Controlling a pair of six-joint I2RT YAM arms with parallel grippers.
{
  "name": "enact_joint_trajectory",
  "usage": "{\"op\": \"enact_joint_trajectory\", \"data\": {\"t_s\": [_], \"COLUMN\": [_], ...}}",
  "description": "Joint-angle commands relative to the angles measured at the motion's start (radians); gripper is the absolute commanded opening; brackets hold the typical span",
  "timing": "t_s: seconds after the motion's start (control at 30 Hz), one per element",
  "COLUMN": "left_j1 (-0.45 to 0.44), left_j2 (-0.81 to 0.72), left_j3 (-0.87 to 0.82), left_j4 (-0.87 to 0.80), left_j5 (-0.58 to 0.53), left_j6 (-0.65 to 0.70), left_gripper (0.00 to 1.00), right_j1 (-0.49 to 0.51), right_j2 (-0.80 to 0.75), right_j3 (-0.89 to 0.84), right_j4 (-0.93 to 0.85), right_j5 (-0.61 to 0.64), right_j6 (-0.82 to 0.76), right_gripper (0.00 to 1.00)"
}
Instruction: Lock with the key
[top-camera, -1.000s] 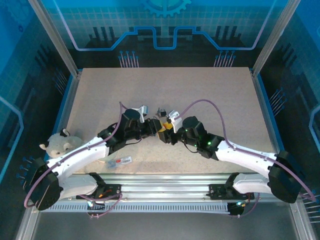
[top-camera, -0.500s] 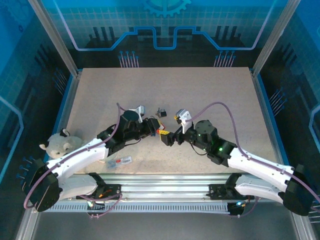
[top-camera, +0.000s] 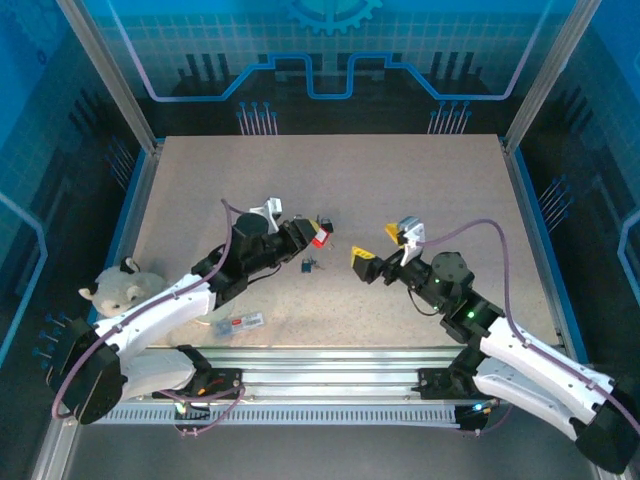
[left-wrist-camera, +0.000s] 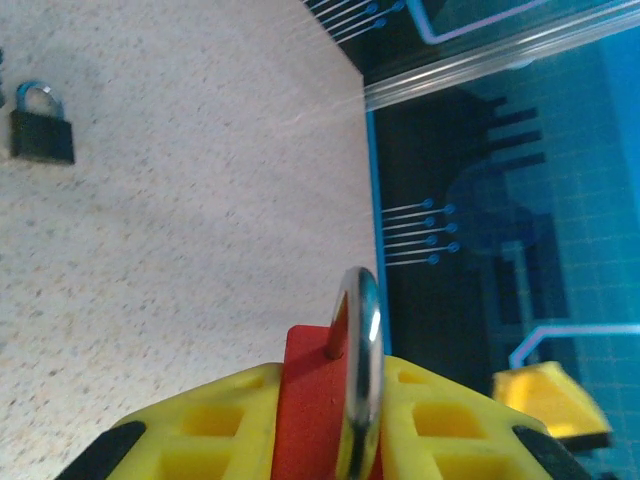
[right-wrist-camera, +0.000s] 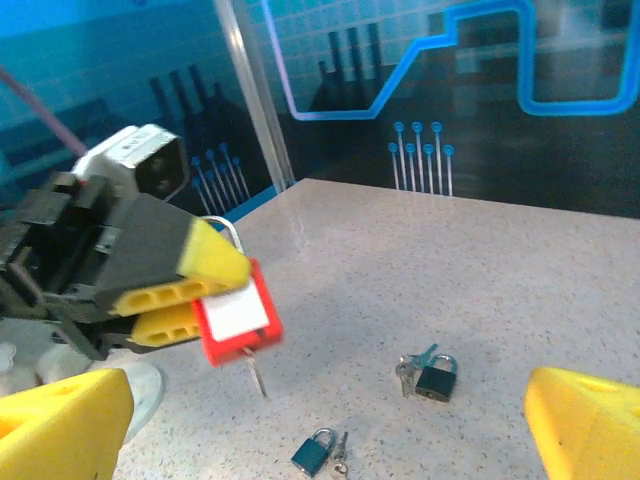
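Blue-lit panels are enclosing a speckled table (top-camera: 400, 180). At its left edge a plush toy (top-camera: 115, 290) is lying beside the left arm (top-camera: 170, 305). That arm is reaching from the near-left corner in a long, low diagonal toward the middle of the surface, with its elbow bent. A small clear packet (top-camera: 240, 322) is resting near the near edge, just beside that arm. The left gripper (top-camera: 303, 236) is pinching a red padlock (top-camera: 318, 238) between its yellow fingers (right-wrist-camera: 215, 258). Its jaws are narrowed onto the lock's body and are holding it above the middle of the table, with the silver shackle (left-wrist-camera: 360, 350) standing up between the fingers. A key (right-wrist-camera: 256, 378) is sticking down out of the lock's underside. A teal padlock (top-camera: 308, 264) is lying on the surface just nearer than the held lock, and a dark padlock (top-camera: 322, 221) is lying just beyond it toward the far edge, each with small keys beside it. Right of centre, the right gripper (top-camera: 378, 245) is hovering apart from the red padlock and pointing back at it. Its jaws are spread wide and are gripping nothing. Behind it the right arm (top-camera: 520, 350) is angling in from the near-right corner, with its elbow raised and bent.
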Motion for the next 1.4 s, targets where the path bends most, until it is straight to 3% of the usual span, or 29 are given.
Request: {"op": "enact_joint_trajectory", "data": {"t_s": [0.0, 0.17, 0.47, 0.77, 1.07, 1.2, 1.37], "left_j1": [0.012, 0.012, 0.011, 0.010, 0.008, 0.005, 0.003], "left_j2": [0.009, 0.029, 0.126, 0.186, 0.239, 0.258, 0.284], "left_j3": [0.039, 0.044, 0.046, 0.055, 0.036, 0.030, 0.030], "left_j4": [0.118, 0.165, 0.286, 0.340, 0.430, 0.454, 0.493], "left_j5": [0.028, 0.035, 0.116, 0.156, 0.194, 0.200, 0.214], "left_j6": [-0.017, -0.029, -0.102, -0.126, -0.155, -0.164, -0.178], "left_gripper": [0.00, 0.00, 0.00, 0.00, 0.00, 0.00, 0.00], "right_j1": [-0.107, -0.208, -0.216, -0.217, -0.222, -0.228, -0.246], "right_j2": [-0.020, 0.035, 0.202, 0.270, 0.320, 0.326, 0.354], "right_j3": [-0.046, -0.077, -0.056, -0.054, -0.050, -0.024, -0.034], "right_j4": [0.072, 0.171, 0.307, 0.355, 0.379, 0.290, 0.352], "right_j5": [-0.134, -0.322, -0.529, -0.564, -0.566, -0.522, -0.559], "right_j6": [0.151, 0.275, 0.344, 0.368, 0.438, 0.462, 0.501], "right_gripper": [1.00, 0.95, 0.84, 0.71, 0.69, 0.67, 0.64]}}
